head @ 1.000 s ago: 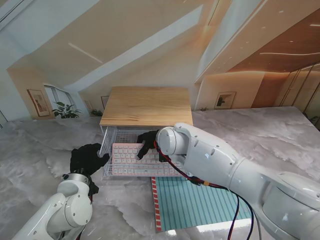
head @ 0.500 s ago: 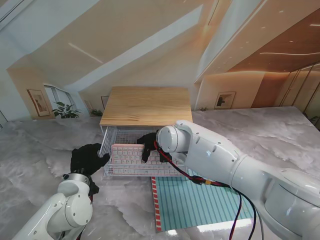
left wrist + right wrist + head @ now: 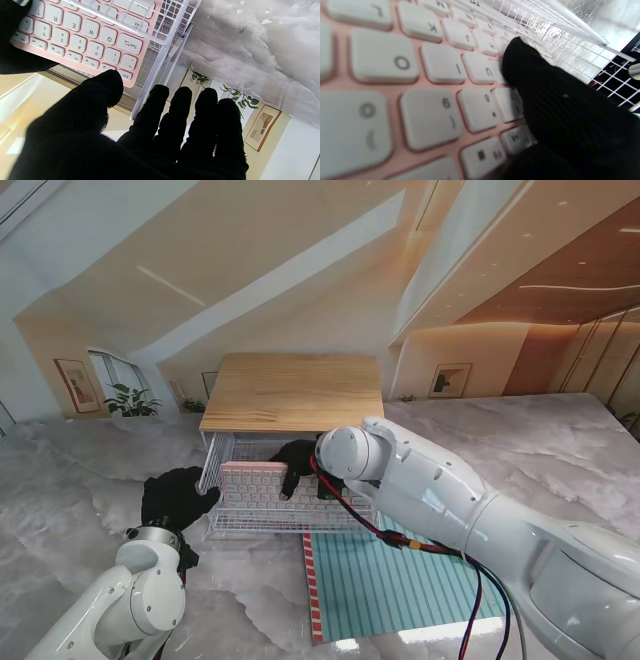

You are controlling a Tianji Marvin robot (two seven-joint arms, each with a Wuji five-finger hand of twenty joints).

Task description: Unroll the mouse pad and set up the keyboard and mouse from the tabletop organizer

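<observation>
Nearest the stand, the striped mouse pad (image 3: 400, 580) lay flat and unrolled on the marble table (image 3: 60, 480), under the right forearm. Just beyond it stood the white wire organizer (image 3: 226, 525), wooden top (image 3: 292, 390) over it. The left hand (image 3: 176, 496) hovered at the organizer's left end, fingers (image 3: 175, 110) spread and straight, holding nothing, thumb tip near the keyboard's Esc corner, apart from it. The pink keyboard (image 3: 255, 485) sat inside the wire basket, tilted with its far edge raised. The right hand (image 3: 298, 463) gripped that far edge near the middle, thumb (image 3: 532, 75) pressed on the keys.
</observation>
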